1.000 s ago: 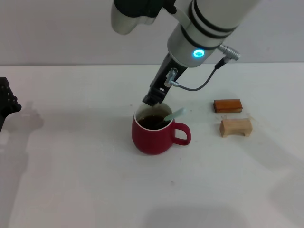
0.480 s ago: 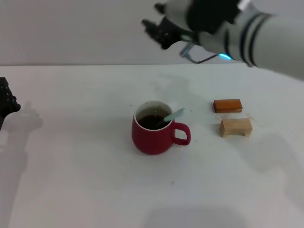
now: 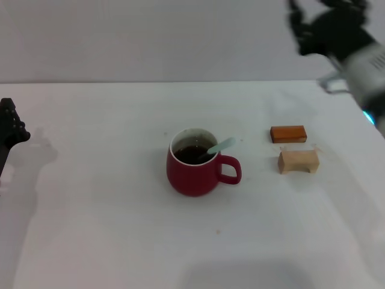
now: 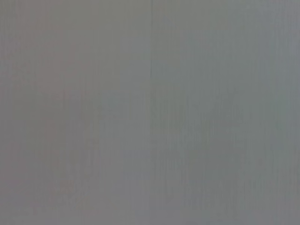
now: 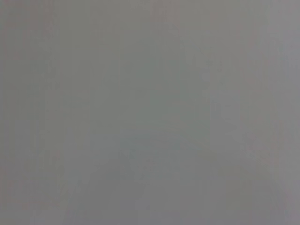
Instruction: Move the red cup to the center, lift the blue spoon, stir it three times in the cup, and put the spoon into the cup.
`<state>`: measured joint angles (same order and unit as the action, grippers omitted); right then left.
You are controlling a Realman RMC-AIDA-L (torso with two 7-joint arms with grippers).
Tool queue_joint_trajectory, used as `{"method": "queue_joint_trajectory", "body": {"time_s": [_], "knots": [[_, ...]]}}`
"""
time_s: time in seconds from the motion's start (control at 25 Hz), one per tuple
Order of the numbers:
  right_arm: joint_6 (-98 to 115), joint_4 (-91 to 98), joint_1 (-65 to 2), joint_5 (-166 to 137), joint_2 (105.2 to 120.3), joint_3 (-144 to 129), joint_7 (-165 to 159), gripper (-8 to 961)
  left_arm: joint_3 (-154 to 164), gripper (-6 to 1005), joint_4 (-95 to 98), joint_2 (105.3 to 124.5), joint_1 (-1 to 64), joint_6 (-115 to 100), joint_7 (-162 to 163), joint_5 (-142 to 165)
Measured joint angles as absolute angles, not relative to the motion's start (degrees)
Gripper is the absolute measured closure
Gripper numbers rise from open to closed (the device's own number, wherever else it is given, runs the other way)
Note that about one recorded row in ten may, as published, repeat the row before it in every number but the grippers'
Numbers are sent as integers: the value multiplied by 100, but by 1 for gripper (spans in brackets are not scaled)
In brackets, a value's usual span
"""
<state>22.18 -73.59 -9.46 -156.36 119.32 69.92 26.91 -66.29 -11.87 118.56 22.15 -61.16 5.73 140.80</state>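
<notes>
The red cup (image 3: 192,165) stands in the middle of the white table (image 3: 108,229), its handle toward the wooden blocks and dark liquid inside. The blue spoon (image 3: 221,145) rests in the cup, its bowl in the liquid and its pale handle leaning out over the rim above the cup's handle. My right gripper (image 3: 299,29) is high at the far right, well away from the cup, open and holding nothing. My left gripper (image 3: 8,127) is parked at the table's left edge. Both wrist views show only flat grey.
An orange-brown block (image 3: 288,133) and a light wooden block (image 3: 298,161) lie to the right of the cup. A grey wall runs behind the table's far edge.
My right gripper has left the spoon in the cup, risen from the cup's rim and swung up and away to the far right. Cup, spoon and left arm have not moved.
</notes>
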Motion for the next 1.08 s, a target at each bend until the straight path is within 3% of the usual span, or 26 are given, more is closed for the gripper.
{"method": "queue_joint_trajectory", "body": {"time_s": [0.08, 0.48, 1.08], "knots": [[3733, -6688, -688, -15177, 11933, 6762, 2671, 572, -6629, 997, -1187, 11856, 2215, -6116, 573, 14080], [6582, -4635, -577, -13417, 11926, 6149, 2437, 571, -6670, 997, -1262, 11857, 2158, -6127, 581, 14080], [7167, -3484, -566, -13183, 11900, 6185, 1277, 571, -6852, 990, -1283, 11815, 2118, -6206, 1427, 14070]]}}
